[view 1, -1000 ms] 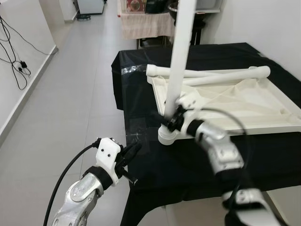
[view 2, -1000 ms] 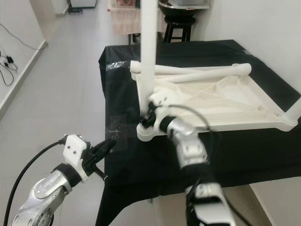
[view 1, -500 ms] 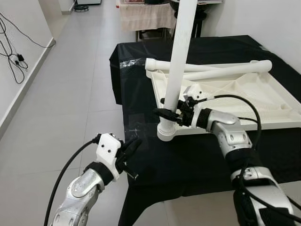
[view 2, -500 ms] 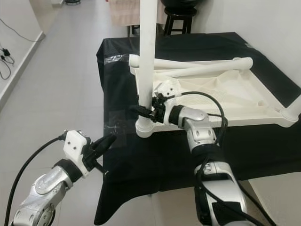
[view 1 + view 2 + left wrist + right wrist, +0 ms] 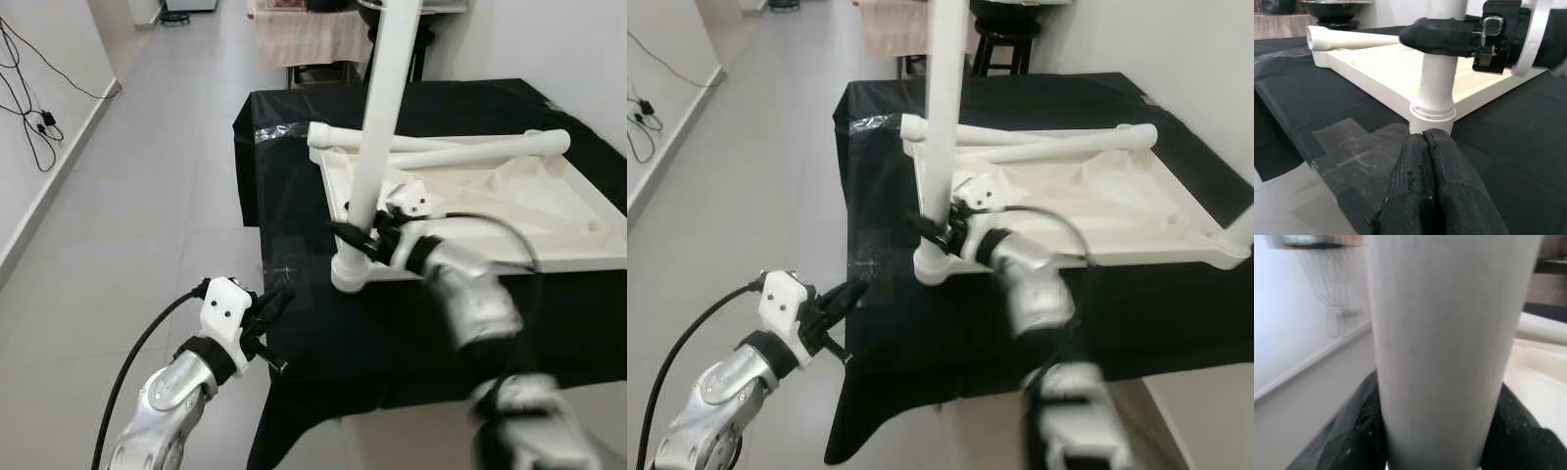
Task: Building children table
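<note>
Upright leg [image 5: 380, 117]: stood in the near-left corner socket [image 5: 350, 274] of the overturned tabletop [image 5: 509, 206], which lies on the black-draped desk [image 5: 294, 176].
Loose legs [image 5: 460, 152]: two seen lying across the far edge of the tabletop.
Right end effector [image 5: 355, 238]: clamped round the upright leg just above the socket, one finger on each side of the tube.
Left end effector [image 5: 844, 297]: fingers pressed together, nothing held; poised off the near-left desk edge, level with the socket and well apart from it.
Step in hand: judged to be seating or twisting the first leg home.
Next move: judged to need a firm downward or turning load with the leg kept vertical, then release.
View differences: the left wrist view shows the socket collar and leg junction; the right wrist view shows fingers [image 5: 1359, 431] bearing against the tube.
</note>
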{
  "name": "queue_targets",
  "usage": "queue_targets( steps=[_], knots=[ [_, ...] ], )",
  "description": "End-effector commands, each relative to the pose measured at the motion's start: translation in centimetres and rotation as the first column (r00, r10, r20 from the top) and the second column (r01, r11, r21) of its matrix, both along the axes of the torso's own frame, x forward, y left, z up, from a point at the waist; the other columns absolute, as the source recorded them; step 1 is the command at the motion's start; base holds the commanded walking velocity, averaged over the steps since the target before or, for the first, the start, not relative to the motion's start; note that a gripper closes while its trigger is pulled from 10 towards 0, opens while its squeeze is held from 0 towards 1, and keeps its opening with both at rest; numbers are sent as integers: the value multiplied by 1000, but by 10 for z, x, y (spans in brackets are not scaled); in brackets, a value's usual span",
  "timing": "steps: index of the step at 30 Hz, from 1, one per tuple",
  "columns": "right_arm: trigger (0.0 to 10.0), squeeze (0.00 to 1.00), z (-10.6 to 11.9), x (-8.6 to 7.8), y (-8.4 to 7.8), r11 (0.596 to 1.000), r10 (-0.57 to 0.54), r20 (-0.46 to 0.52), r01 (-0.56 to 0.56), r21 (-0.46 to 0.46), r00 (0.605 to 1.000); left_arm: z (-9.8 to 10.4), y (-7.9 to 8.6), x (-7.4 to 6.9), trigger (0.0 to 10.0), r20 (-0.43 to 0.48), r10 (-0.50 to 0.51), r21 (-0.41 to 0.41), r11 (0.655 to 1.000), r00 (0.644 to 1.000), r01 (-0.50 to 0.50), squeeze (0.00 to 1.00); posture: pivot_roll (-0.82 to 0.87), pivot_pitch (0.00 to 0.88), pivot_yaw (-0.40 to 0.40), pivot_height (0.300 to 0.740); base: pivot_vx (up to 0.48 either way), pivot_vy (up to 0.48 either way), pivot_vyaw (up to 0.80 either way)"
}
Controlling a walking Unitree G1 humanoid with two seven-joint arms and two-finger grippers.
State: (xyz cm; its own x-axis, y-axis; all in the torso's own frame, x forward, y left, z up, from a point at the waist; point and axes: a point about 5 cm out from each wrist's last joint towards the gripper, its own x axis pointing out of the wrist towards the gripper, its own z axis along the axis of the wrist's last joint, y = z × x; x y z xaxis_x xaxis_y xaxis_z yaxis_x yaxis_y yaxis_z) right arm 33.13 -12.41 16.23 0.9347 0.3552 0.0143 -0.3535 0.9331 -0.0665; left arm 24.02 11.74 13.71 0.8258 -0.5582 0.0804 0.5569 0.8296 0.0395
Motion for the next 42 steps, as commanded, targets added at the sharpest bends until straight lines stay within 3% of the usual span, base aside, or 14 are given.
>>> queue_targets(
  steps=[1, 9, 11, 12, 13, 14, 21, 23, 24, 32, 33, 35, 36, 42],
  knots=[
    [0, 0, -15, -12, -6, 984, -85, -47, 76, -159, 995, -4, 3, -1, 10000, -12, 8, 14, 1000, 1000, -7, 0, 2, 83, -50, 740, 0, 0, 0],
    [0, 0, -11, 11, -6, 988, -75, -61, 66, -139, 995, -3, 2, 1, 10000, -16, -4, 5, 1000, 1000, 4, 0, -3, 76, -52, 740, 0, 0, 0],
    [2157, 0, -10, 14, -4, 988, -75, -61, 65, -140, 995, -3, 2, 1, 10000, -11, 8, 6, 1000, 1000, -8, 0, -1, 75, -54, 740, 0, 0, 0],
    [10000, 0, -9, 16, -2, 990, -59, -62, 50, -131, 996, -3, 2, 1, 10000, -8, 17, 5, 1000, 1000, -17, 0, -5, 74, -55, 740, 0, 0, 0],
    [10000, 0, -9, 16, -2, 990, -59, -62, 50, -131, 996, -3, 2, 1, 10000, -8, 17, 5, 1000, 1000, -17, 0, -5, 74, -55, 740, 0, 0, 0],
    [10000, 1000, -6, 19, 1, 994, -17, -60, 10, -112, 998, -3, 2, 1, 10000, -7, 20, 4, 1000, 1000, -20, 0, -3, 75, -56, 740, 0, 0, 0],
    [10000, 1000, 13, 24, 17, 976, 212, -31, -213, -36, 977, -3, 0, 1, 10000, -10, 11, -2, 1000, 1000, -11, 0, -6, 72, -54, 740, 0, 0, 0],
    [10000, 635, 23, 26, 17, 947, 320, -4, -320, -38, 947, -3, -1, 1, 10000, -11, 9, -3, 1000, 1000, -9, 0, 0, 72, -58, 740, 0, 0, 0],
    [10000, 0, 25, 27, 17, 938, 343, 3, -343, -41, 939, -3, -1, 1, 10000, -11, 9, -4, 1000, 1000, -9, 0, 0, 72, -58, 740, 0, 0, 0],
    [10000, 0, 36, 31, 11, 712, 698, -37, -698, -75, 716, -2, 0, 1, 10000, -8, 14, -4, 1000, 1000, -14, 0, 9, 69, -61, 740, 0, 0, 0],
    [3922, 0, 35, 33, 11, 710, 700, -44, -701, -67, 713, -2, 0, 1, 10000, -8, 14, -3, 1000, 1000, -14, 0, 15, 70, -61, 740, 0, 0, 0],
    [3922, 0, 35, 35, 10, 707, 703, -47, -704, -60, 710, -2, 0, 1, 10000, -8, 14, -2, 1000, 1000, -14, 0, 15, 70, -61, 740, 0, 0, 0],
    [0, 0, 35, 35, 9, 703, 708, -52, -710, -47, 704, -2, 0, 0, 10000, -8, 14, -1, 1000, 1000, -14, 0, 17, 71, -58, 740, 0, 0, 0],
    [0, 0, 33, 34, 5, 675, 735, -57, -737, -30, 676, -2, 1, 0, 10000, -10, 13, 1, 1000, 1000, -13, 0, 12, 74, -48, 740, 0, 0, 0]
  ],
)
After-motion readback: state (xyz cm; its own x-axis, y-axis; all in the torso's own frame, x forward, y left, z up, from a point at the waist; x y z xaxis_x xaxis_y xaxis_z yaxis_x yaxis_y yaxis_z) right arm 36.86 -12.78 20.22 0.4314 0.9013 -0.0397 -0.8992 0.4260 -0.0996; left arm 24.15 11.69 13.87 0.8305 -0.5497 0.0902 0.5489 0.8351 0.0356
